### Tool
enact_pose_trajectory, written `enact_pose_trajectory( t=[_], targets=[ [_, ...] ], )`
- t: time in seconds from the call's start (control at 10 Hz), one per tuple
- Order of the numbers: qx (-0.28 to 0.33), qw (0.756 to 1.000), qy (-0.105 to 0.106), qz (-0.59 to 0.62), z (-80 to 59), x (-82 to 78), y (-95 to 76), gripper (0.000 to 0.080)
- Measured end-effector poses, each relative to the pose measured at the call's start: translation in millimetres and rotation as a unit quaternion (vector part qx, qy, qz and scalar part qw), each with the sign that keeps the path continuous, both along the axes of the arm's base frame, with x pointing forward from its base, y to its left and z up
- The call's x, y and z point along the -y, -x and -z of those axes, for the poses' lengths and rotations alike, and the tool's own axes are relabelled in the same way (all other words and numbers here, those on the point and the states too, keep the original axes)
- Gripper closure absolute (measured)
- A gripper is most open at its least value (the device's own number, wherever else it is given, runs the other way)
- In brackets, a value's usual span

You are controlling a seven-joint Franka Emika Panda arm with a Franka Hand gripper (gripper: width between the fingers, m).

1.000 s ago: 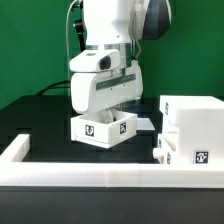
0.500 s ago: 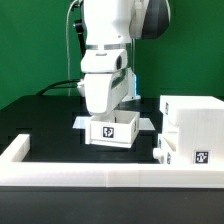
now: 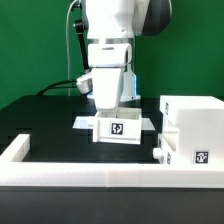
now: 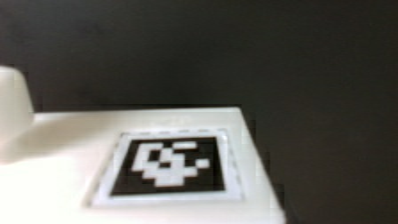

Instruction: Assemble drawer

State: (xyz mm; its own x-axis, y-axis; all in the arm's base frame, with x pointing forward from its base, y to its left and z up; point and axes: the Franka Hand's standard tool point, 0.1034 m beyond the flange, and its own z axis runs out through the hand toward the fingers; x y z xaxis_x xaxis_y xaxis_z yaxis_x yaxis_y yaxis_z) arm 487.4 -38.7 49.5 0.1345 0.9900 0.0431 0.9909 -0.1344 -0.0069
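Carrying the small tray [image 3: 120, 129], the pincer [image 3: 112, 108], apparently clamped on it, should keep it level toward the casing [image 3: 192, 130].

You see a black table [image 3: 40, 125] filling the middle of the exterior view. A low white border wall [image 3: 90, 171] runs along the lower edge and turns up at the lower left. A green backdrop [image 3: 35, 45] covers the upper part, and black cables [image 3: 66, 87] hang at upper centre-left.
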Motion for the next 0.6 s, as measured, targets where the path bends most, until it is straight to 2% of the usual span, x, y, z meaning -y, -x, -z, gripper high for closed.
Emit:
enact_pose_trajectory(
  t=[0.1,0.4,0.6],
  targets=[
    [-0.001,1.000,0.000,-0.001,-0.8,-0.4,-2.0,0.0758],
    [-0.005,1.000,-0.001,-0.007,-7.9,-7.5,-26.1,0.0758],
    [0.001,1.000,-0.001,-0.006,-7.1,-7.2,-27.6,0.0758]
  ],
)
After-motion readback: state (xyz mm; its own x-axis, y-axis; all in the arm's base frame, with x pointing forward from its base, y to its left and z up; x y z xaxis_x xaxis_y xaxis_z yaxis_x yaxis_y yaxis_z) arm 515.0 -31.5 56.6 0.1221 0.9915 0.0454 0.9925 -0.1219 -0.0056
